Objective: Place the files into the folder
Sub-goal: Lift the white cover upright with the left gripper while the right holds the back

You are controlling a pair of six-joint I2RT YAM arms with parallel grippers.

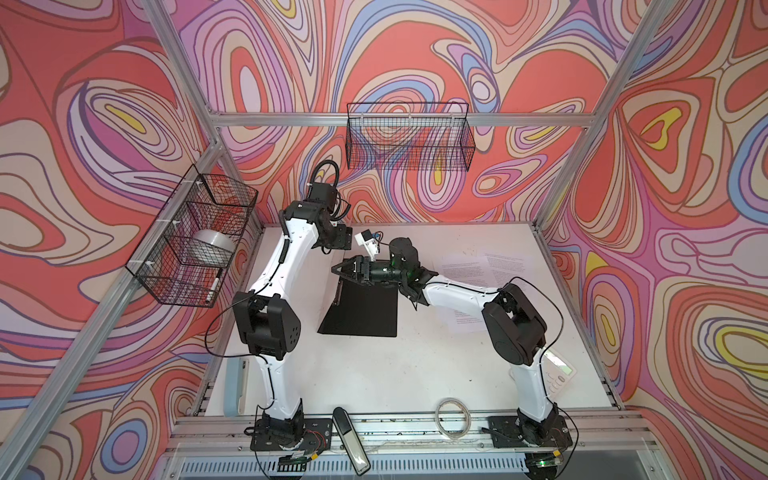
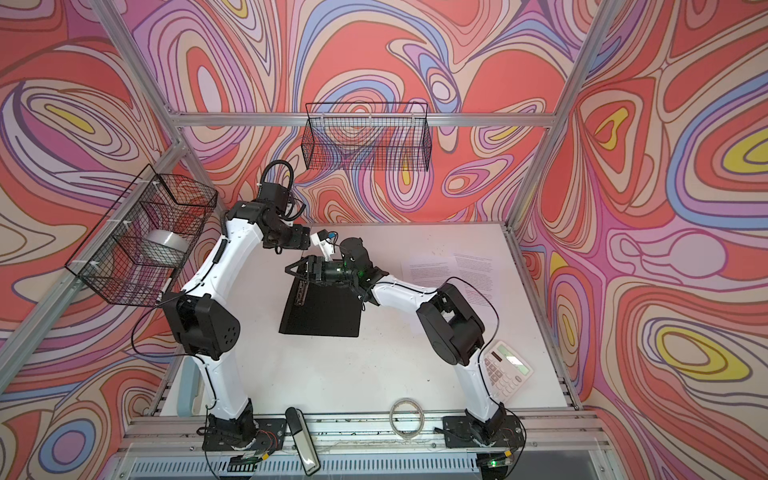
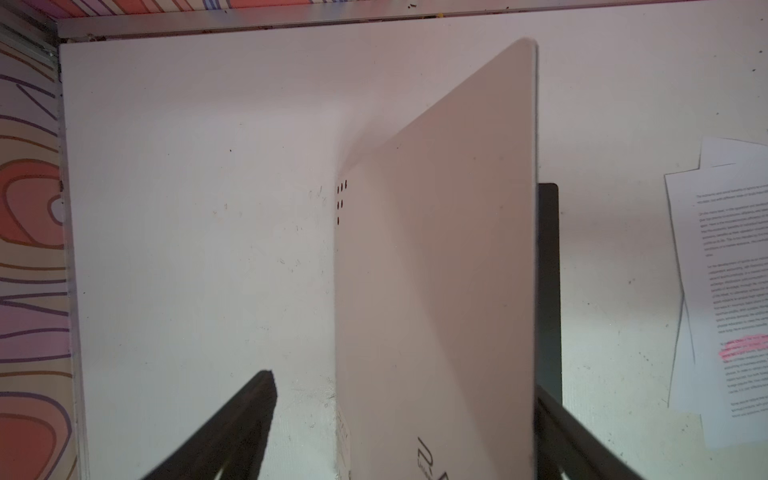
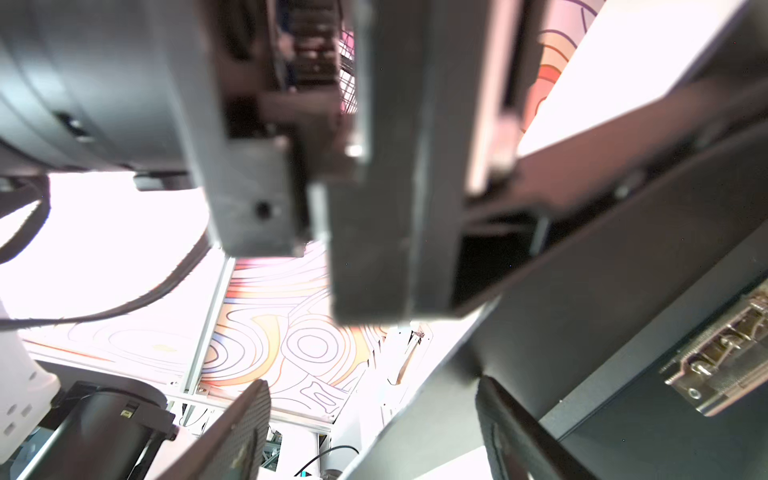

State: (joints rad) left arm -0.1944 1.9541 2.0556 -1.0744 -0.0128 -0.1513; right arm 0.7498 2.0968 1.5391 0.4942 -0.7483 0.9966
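Left gripper [image 3: 403,384] jaws spread wide, straddling the raised cover [image 3: 436,270] of the folder [image 1: 361,311]. One finger [image 3: 232,428] is clear of the cover, the other just beside its free edge; contact can't tell. Not clamped.

Right gripper [image 4: 372,384] jaws wide too, nothing between the fingers, left gripper, part of the folder and patterned wall behind. One finger [image 4: 519,432] sits close against folder's black inside, near the metal clip [image 4: 723,357].

Near edge of table [image 1: 374,374]: calculator [image 2: 505,368] beside right arm, well apart from folder.

Mid table: folder open, black inside flat on table, white-grey cover raised steeply from the spine side. Corner dots [image 3: 340,201] and part of the lettering show in left wrist view. Both grippers meet over folder's far end in both top views.

Further back, to the right: files [image 1: 461,268], white printed sheets flat on table, outside folder and apart from it. One more sheet lies partly under right arm. Pink highlighted line [image 3: 744,347] on one sheet.
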